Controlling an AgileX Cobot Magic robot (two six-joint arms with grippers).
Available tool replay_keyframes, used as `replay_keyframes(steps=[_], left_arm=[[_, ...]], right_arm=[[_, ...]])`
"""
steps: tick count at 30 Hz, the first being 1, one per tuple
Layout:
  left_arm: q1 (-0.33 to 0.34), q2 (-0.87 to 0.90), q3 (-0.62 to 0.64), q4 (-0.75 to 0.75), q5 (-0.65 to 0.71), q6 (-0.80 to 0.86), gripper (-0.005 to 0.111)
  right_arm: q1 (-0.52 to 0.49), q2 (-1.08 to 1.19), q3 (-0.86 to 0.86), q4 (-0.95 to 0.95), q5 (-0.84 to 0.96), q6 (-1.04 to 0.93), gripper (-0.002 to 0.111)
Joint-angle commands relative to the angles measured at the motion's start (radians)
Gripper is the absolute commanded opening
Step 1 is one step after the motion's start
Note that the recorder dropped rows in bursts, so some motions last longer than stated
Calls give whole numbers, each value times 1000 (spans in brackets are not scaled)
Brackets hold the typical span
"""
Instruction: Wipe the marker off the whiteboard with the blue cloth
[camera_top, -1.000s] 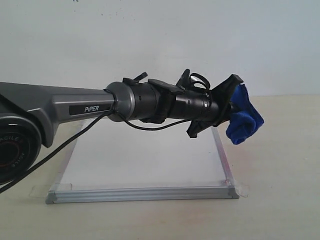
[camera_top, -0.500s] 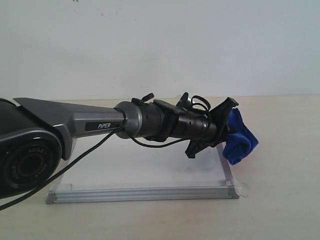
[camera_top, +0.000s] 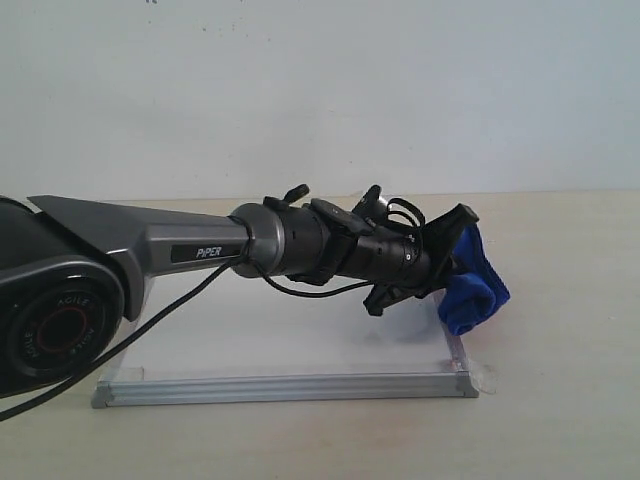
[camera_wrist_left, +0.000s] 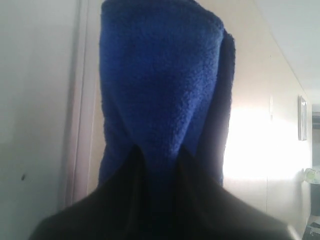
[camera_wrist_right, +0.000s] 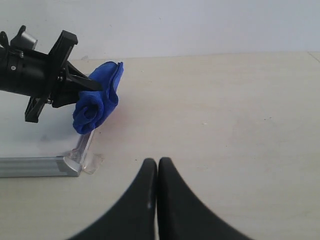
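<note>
My left gripper (camera_top: 455, 262) reaches from the left across the whiteboard (camera_top: 285, 388) and is shut on the blue cloth (camera_top: 474, 282). The rolled cloth hangs low at the board's right edge; I cannot tell whether it touches. The left wrist view is mostly filled by the blue cloth (camera_wrist_left: 160, 85), pinched in the left gripper (camera_wrist_left: 160, 157), with the whiteboard (camera_wrist_left: 35, 100) beside it. The right wrist view shows the blue cloth (camera_wrist_right: 95, 106), the left gripper (camera_wrist_right: 67, 85) and the whiteboard's corner (camera_wrist_right: 45, 166). My right gripper (camera_wrist_right: 157, 162) is shut on nothing above the tabletop. No red marker lines show.
The board lies on a beige tabletop (camera_top: 560, 400) in front of a white wall (camera_top: 320, 90). Clear tape tabs (camera_wrist_right: 92, 162) hold its near corners. The left arm's cable (camera_top: 180, 300) hangs over the board. Bare tabletop stretches to the board's right (camera_wrist_right: 225, 115).
The left arm has dropped lower, and the cloth has moved down and slightly left, closer to the board's right edge.
</note>
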Motion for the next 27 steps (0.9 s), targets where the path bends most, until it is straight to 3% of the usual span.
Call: replay_keyframes(steps=[1, 27], left_arm=[[-1, 14, 0, 9, 5, -66, 4], [-1, 44, 0, 38, 32, -69, 4]], right_arm=[[-7, -5, -1, 1, -8, -4, 0], [-7, -5, -1, 1, -8, -4, 0]])
